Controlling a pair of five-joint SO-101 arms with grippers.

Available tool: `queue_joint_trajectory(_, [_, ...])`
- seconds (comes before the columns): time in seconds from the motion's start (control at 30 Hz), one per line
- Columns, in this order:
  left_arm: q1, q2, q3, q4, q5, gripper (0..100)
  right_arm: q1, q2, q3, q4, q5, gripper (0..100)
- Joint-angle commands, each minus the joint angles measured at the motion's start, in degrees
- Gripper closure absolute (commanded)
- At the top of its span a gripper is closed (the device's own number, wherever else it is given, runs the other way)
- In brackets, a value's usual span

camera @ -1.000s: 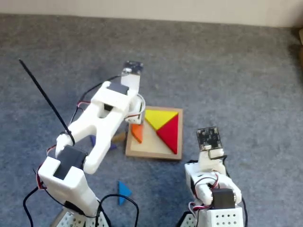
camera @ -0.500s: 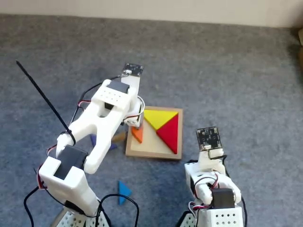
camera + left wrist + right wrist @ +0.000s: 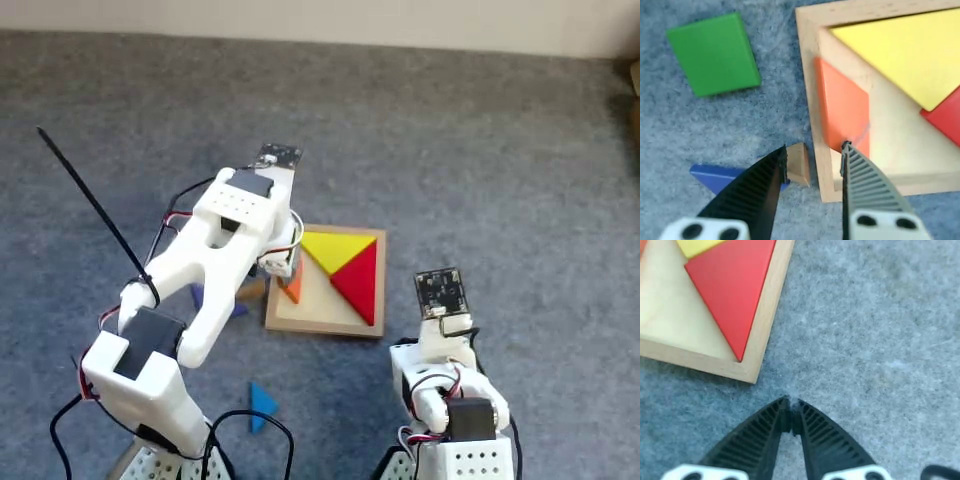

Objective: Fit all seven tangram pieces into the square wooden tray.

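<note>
The left gripper [image 3: 814, 147] stands open astride the rim of the tray [image 3: 807, 75], grasping nothing. Its dark finger is outside the rim over the carpet [image 3: 480, 150], and its pale finger is inside, at the near corner of the orange piece [image 3: 842, 107]. That piece lies in the tray with one long edge against the inner wall. Past it, bare tray floor runs open up to the yellow triangle [image 3: 900, 55] and the red triangle [image 3: 945, 120], which sit edge to edge and fill the far side of the tray. Outside the rim, a small tan block [image 3: 798, 164] sits just beside the dark finger's tip, with a blue piece [image 3: 715, 176] partly under that finger. A green piece [image 3: 713, 53] lies farther ahead on the carpet, well apart from the tray. Another blue triangle [image 3: 262, 401] lies well behind this gripper, near its arm's base. The right gripper [image 3: 790, 402] is clenched shut on nothing — tips touching — low over open carpet. The tray's corner and the red triangle's point are just ahead of it and to one side.
</note>
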Motion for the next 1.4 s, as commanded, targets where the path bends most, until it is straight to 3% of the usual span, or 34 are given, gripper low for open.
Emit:
queue_joint_trajectory(0.0, [-0.84, -0.48, -3.12, -1.05, 0.18, 82, 0.66, -1.80, 8.22, 0.57, -0.26, 98.1])
queue_joint_trajectory(0.4, [-0.84, 4.97, -9.19, -4.75, 0.35, 82, 0.66, -1.80, 8.22, 0.57, -0.26, 98.1])
queue_joint_trajectory(0.63, [-1.27, -2.86, -11.74, 0.35, 0.53, 82, 0.66, -1.80, 8.22, 0.57, -0.26, 98.1])
queue_joint_trajectory(0.87, [-6.02, -15.87, -4.26, 0.97, 0.00, 81, 0.66, -1.80, 8.22, 0.57, -0.26, 98.1])
queue_joint_trajectory(1.07, [-10.15, -21.23, 2.68, 1.05, -7.74, 81, 0.66, -1.80, 8.22, 0.57, -0.26, 98.1])
queue_joint_trajectory(1.2, [-9.89, -22.11, 5.58, 4.84, -13.19, 81, 0.66, -1.80, 8.22, 0.57, -0.26, 98.1])
queue_joint_trajectory(1.37, [-6.55, -25.80, 10.59, 9.76, -13.80, 81, 0.66, -1.80, 8.22, 0.57, -0.26, 98.1])
